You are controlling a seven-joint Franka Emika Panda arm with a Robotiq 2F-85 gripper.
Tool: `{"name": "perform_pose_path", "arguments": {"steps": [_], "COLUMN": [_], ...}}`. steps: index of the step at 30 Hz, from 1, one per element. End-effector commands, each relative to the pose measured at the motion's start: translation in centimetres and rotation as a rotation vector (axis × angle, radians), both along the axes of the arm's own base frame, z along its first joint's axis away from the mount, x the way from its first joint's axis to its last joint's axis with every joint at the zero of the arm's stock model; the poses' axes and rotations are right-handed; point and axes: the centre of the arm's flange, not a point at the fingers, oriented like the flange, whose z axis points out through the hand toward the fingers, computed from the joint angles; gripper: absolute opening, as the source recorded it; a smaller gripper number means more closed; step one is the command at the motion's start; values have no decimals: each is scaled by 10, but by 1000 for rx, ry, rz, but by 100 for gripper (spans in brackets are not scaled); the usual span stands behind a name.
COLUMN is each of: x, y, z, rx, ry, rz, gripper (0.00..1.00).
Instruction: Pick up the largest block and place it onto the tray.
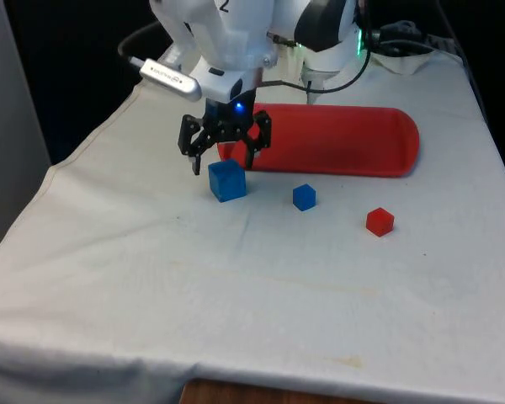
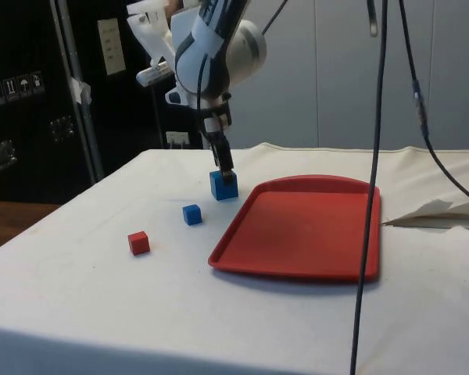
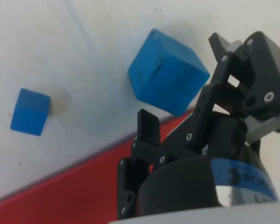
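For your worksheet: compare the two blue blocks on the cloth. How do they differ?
The large blue block is clearly bigger than the small blue block. The open gripper hangs just above the large blue block; nothing is near the small blue block. In the front view, the large one lies further left. Both are blue cubes resting on the white cloth.

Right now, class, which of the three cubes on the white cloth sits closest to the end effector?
The large blue cube, directly beneath the end effector. The small blue cube and small red cube lie farther off.

Dark cabinets and pale wall panels behind the white-clothed table.
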Motion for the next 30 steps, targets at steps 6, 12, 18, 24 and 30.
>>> {"name": "perform_pose_path", "arguments": {"steps": [6, 12, 18, 24, 30], "x": [8, 8, 8, 8, 7], "y": [3, 2, 2, 2, 1], "z": [-15, -24, -28, -28, -18], "rx": [-30, -51, -58, -59, -60], "ry": [-39, -52, -58, -59, -58], "rz": [18, 23, 26, 25, 25], "gripper": [100, 79, 2, 0, 0]}}
